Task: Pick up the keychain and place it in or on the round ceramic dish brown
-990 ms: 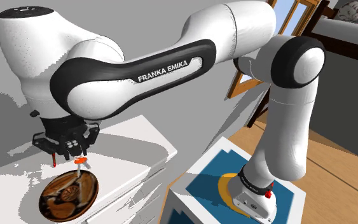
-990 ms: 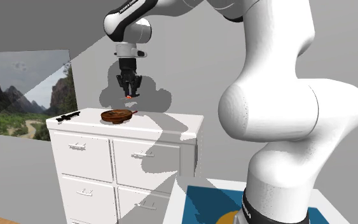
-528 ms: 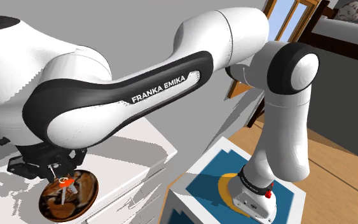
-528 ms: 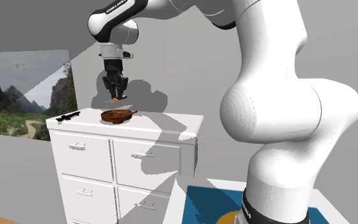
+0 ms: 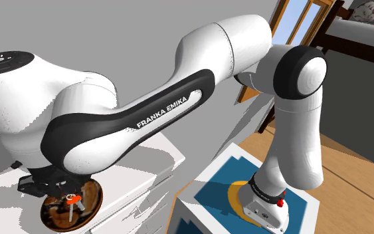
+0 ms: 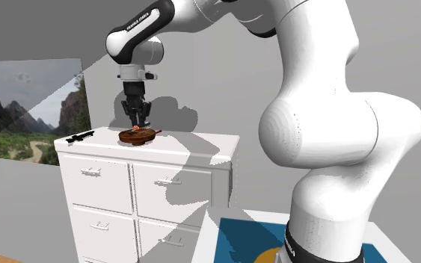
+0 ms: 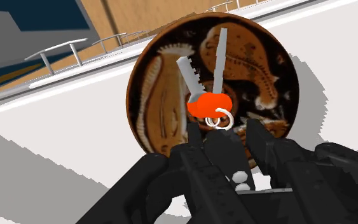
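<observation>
**A:** Where is the keychain (image 7: 209,105)?

**B:** At the tip of the gripper (image 7: 223,135), right over the inside of the round brown dish (image 7: 165,95). In the wrist view it has an orange tag, a small pale ring on the gripper's side of the tag, and two grey keys spreading away from the gripper in a V across the dish's patterned middle.

**A:** Does the gripper have hold of it?

**B:** I cannot tell. The ring sits right at the gripper's tip, but no view shows a grip on it. Nor can I tell whether the keys touch the dish.

**A:** And from the shoulder view?

**B:** The dish (image 5: 89,196) is in the lower left corner. The gripper (image 5: 58,189) is low over its far rim, under the thick white arm (image 5: 145,113) that crosses the frame. The keychain (image 5: 71,198) shows its orange tag with a grey key below it, inside the dish's outline. The stand (image 5: 218,189), with its blue top, is at the lower right.

**A:** What does the dish rest on?

**B:** A white cabinet (image 6: 149,187) with drawers, left of centre in the second exterior view. There the dish (image 6: 147,135) is on the cabinet top, the gripper (image 6: 137,122) points straight down just above it, and the keychain (image 6: 136,128) is an orange speck between them. A small black object (image 6: 79,137) lies near the top's left end, apart from the dish. A landscape picture (image 6: 29,108) hangs on the wall at the left.
</observation>
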Robot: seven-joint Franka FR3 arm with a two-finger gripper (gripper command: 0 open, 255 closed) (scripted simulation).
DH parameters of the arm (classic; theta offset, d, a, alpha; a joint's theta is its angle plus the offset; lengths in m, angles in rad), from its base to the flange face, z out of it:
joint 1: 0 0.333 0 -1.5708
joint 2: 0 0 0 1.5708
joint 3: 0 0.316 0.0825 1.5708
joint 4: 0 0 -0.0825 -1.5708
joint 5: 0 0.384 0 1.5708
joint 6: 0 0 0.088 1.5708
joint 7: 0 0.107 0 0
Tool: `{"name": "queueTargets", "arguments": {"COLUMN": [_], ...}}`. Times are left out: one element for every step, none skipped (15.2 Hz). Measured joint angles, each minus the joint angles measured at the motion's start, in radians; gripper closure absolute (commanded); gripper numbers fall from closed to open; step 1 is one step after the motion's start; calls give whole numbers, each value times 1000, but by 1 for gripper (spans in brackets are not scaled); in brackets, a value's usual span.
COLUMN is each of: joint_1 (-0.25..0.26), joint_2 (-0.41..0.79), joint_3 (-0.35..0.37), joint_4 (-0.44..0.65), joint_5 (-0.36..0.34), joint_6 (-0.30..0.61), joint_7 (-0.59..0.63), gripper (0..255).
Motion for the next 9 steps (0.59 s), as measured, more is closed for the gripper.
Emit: {"name": "queueTargets", "arguments": {"joint_1": [1,3,3,4,4,3,4,2,3], "joint_2": [5,12,15,16,16,16,17,15,16], "joint_3": [-2,-4,-6,-7,-7,-7,-7,-7,-7], "joint_4": [-7,-9,-21,-22,-25,-27,-26,-29,-28], "joint_5": [-4,-8,-12,-15,-16,-16,-16,-16,-17], "joint_6": [11,19,34,39,45,46,46,48,49], "joint_7": [3,6,9,12,13,12,12,12,13], "gripper": [255,255,255,255,255,255,255,255,255]}}
